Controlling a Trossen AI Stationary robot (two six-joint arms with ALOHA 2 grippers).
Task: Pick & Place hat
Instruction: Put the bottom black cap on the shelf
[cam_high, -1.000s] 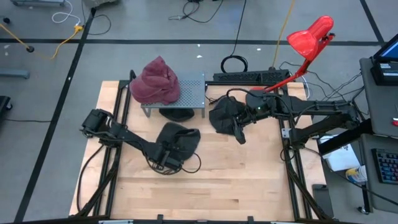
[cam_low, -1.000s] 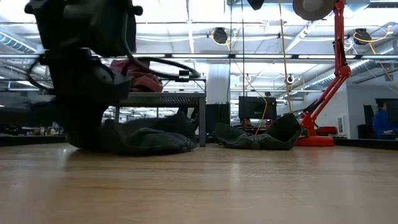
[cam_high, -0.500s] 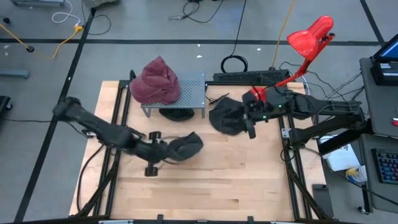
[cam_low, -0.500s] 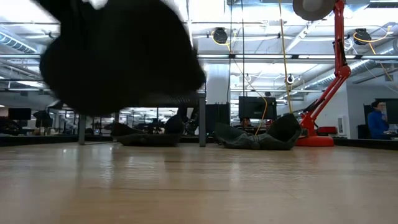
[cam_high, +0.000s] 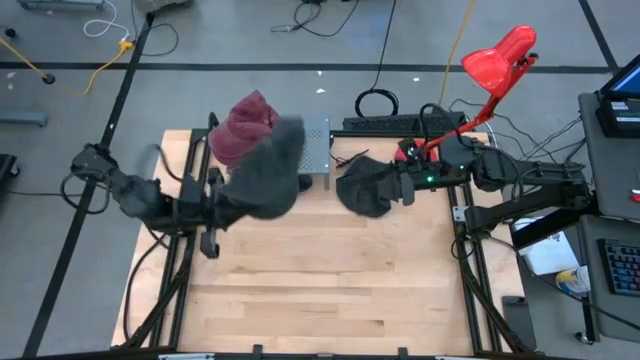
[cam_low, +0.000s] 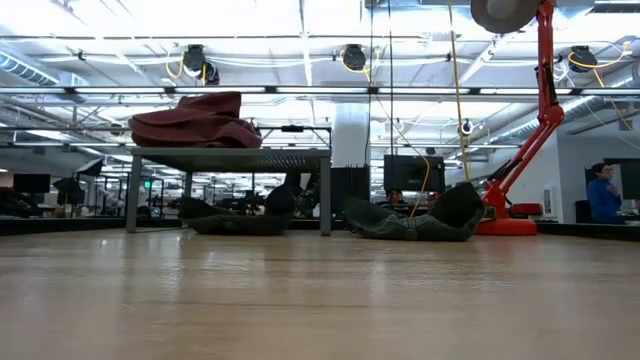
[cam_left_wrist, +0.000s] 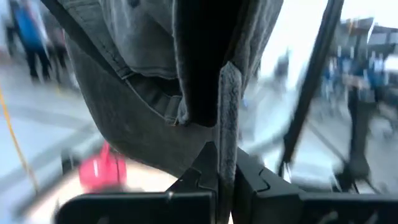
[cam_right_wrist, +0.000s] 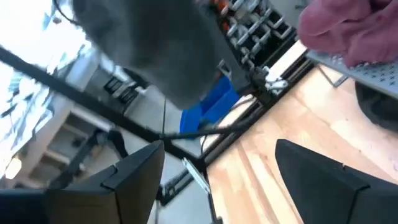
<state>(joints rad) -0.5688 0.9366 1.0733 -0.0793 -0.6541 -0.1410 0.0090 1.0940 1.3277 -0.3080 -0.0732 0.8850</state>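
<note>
Left gripper (cam_high: 232, 205): raised above the table's left side, at the near edge of the rack; its fingers (cam_left_wrist: 227, 134) are pinched onto a fold of the grey hat (cam_high: 265, 172).
Grey hat: hangs off the table from those fingers, spreading beyond the fingertips over the rack's front edge and partly covering the maroon hat (cam_high: 240, 125); the motion blurs its outline in the high view.
Maroon hat: a bunched heap on top of the rack (cam_low: 230, 156), past the left fingertips.
Rack: a small perforated metal stand on legs at the far side of the table (cam_high: 330, 290).
Dark hat under rack (cam_low: 240, 223): lies flat on the table between the rack's legs.
Right gripper (cam_high: 400, 185): raised above the table's right, fingers (cam_right_wrist: 134, 171) spread wide and holding nothing.
Dark hat at right (cam_high: 365, 188): crumpled on the table, just beyond the right fingertips.
Red lamp (cam_high: 497, 58): behind the table's right corner.
Person (cam_low: 604, 192): in the room at far right.
</note>
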